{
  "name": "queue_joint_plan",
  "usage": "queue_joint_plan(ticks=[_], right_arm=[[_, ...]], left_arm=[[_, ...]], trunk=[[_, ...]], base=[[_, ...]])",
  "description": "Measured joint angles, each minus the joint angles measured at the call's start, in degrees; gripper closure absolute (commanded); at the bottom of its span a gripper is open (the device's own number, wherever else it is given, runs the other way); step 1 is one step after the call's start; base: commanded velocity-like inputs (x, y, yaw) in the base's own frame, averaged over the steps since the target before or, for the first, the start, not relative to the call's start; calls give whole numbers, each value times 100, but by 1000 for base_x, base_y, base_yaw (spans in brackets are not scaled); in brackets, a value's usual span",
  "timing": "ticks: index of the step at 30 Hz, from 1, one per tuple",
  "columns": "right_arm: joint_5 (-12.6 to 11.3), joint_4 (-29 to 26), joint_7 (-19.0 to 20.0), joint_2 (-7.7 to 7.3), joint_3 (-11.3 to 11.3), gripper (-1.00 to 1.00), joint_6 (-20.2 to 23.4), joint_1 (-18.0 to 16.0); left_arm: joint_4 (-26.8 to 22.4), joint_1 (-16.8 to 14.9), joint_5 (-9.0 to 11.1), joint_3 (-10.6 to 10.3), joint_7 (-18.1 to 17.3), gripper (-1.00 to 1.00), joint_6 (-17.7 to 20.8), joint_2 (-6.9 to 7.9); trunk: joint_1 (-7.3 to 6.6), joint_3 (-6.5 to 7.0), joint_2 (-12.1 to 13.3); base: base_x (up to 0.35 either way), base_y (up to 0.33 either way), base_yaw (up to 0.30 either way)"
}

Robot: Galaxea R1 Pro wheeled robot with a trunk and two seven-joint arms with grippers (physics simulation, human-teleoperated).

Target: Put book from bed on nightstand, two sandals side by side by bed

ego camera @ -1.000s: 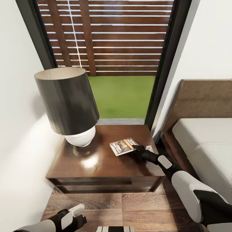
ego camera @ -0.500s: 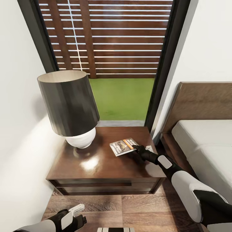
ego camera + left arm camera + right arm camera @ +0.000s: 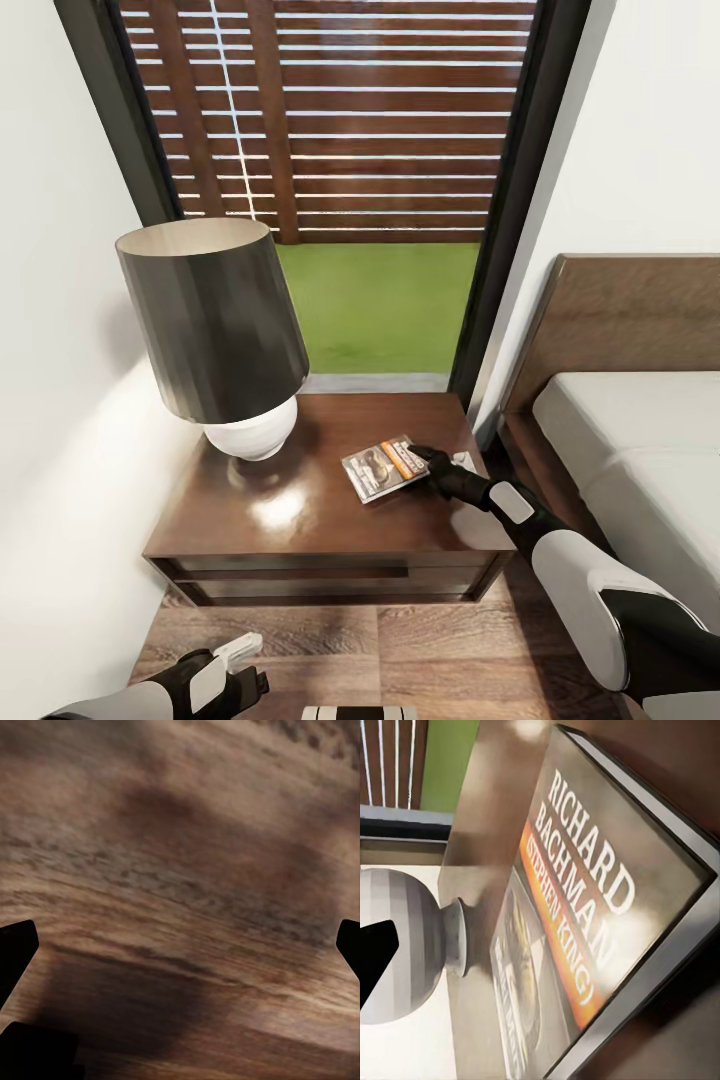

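I see the book [image 3: 386, 467] lying on the table [image 3: 300, 520] beside the lamp [image 3: 215, 330], left of the bed [image 3: 630, 440]. My right gripper [image 3: 428, 461] touches its edge; I cannot tell its jaws' state. My left gripper [image 3: 245, 655] hangs over the floor [image 3: 180, 870], jaws spread.

Bright daylight is coming through the far window [image 3: 360, 150], the lamp's own light glaring off the desk [image 3: 285, 505] top beside the lamp [image 3: 215, 330], which is casting a soft shadow. The floor [image 3: 180, 870] is looking blurred and shadowed up close.
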Motion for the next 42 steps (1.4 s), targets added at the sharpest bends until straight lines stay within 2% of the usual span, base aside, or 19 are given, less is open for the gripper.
queue_joint_plan(ticks=[30,40,42], right_arm=[[1,0,0,0,6,-100,0,0],[-1,-2,0,0,8,-100,1,0],[1,-1,0,0,9,-100,0,0]], left_arm=[[2,0,0,0,0,-100,0,1],[2,0,0,0,0,-100,0,1],[2,0,0,0,0,-100,0,1]], trunk=[[0,0,0],[-26,221,13],[-26,222,13]], base=[[0,0,0],[0,0,0],[0,0,0]])
